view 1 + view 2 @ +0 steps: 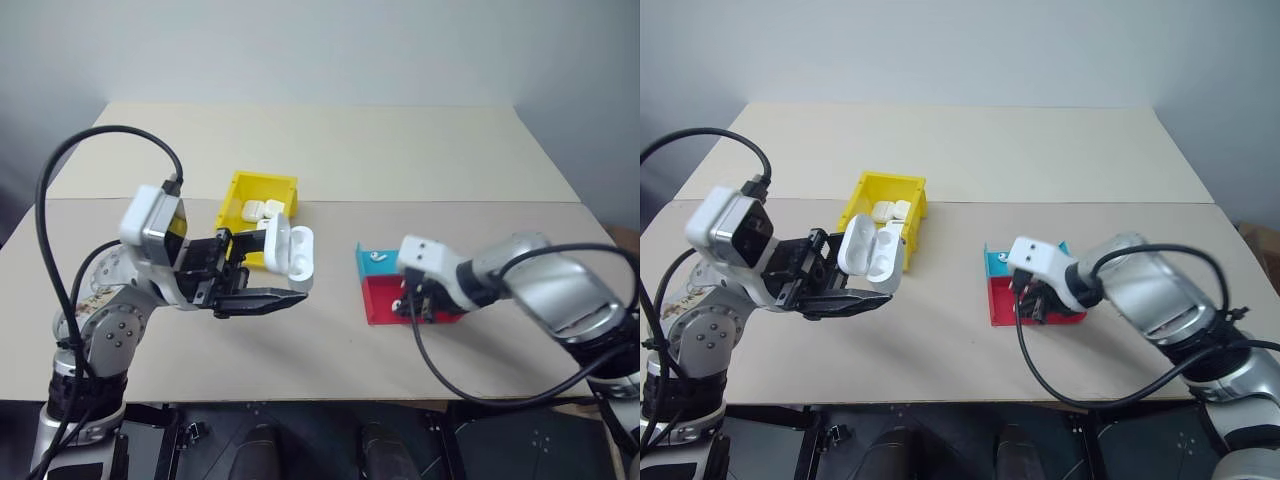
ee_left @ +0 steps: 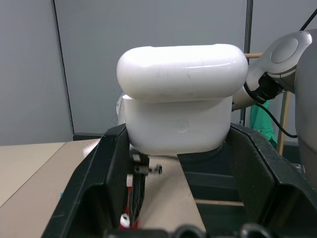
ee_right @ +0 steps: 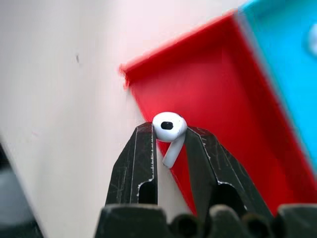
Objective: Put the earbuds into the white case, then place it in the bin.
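Observation:
The white case point(image 1: 298, 257) is held up above the table with its lid open, my left gripper point(image 1: 284, 272) shut on its body; the left wrist view has the case point(image 2: 178, 119) between the two black fingers. My right gripper point(image 1: 412, 304) hangs just over the red half of the tray point(image 1: 384, 308), shut on one of the earbuds point(image 3: 168, 127), whose stem points down between the fingertips. A second earbud point(image 1: 377, 256) lies in the tray's teal half. The yellow bin point(image 1: 262, 181) stands behind the left gripper.
Several white cases point(image 1: 260, 209) lie inside the yellow bin. The tray sits right of centre on the tan table point(image 1: 330, 340), with bare surface between the two arms. A seam crosses the table behind the bin.

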